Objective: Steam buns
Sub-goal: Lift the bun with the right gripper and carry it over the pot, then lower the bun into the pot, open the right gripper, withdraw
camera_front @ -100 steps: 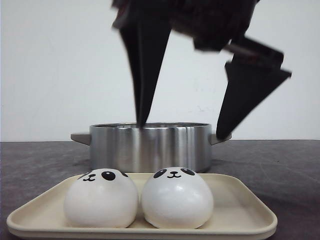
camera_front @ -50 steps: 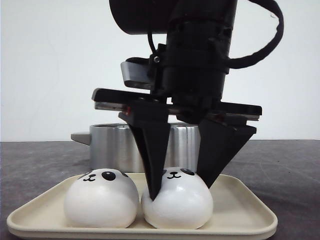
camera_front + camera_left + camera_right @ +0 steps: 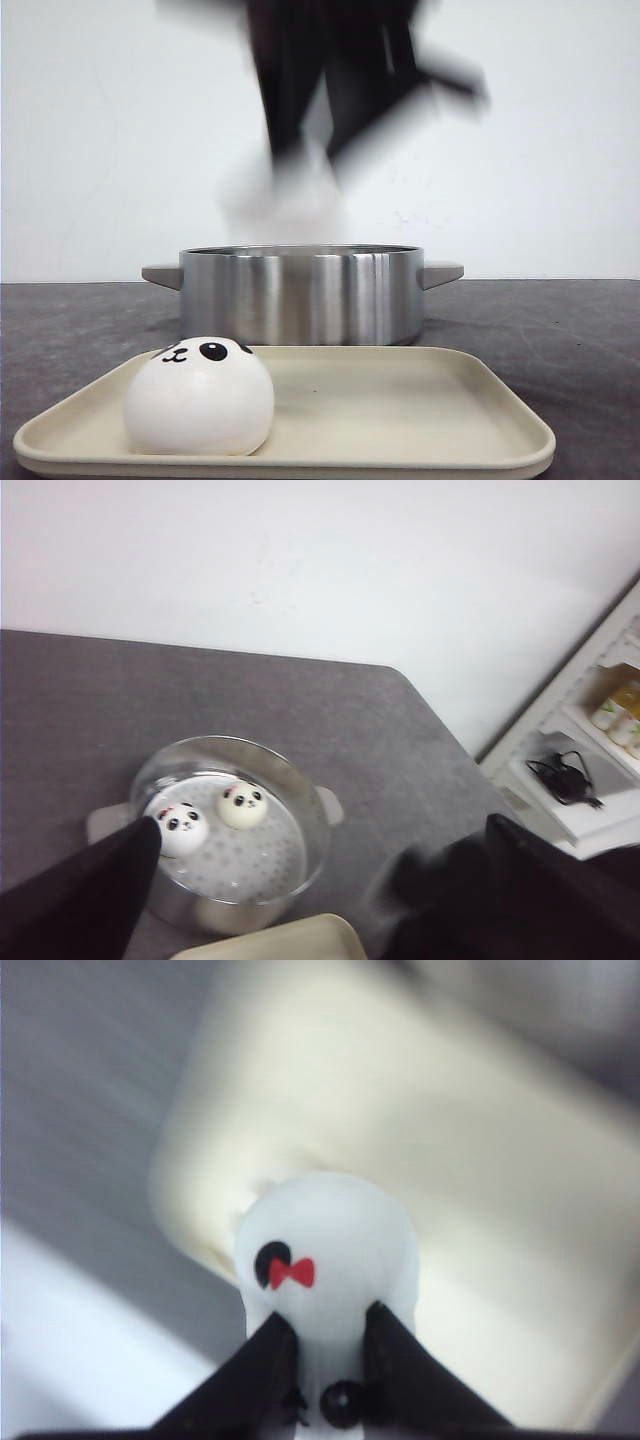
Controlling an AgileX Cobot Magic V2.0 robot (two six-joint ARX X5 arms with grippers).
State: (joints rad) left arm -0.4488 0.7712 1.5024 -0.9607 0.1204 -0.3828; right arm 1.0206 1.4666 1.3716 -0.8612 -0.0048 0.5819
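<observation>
Gripping white panda bun (image 3: 330, 1250), red bow

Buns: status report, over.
Right gripper shut on a bun, lifted off the tray. Left gripper open, empty. Two buns in the pot, one left on tray. Nothing blocking.
</observation>
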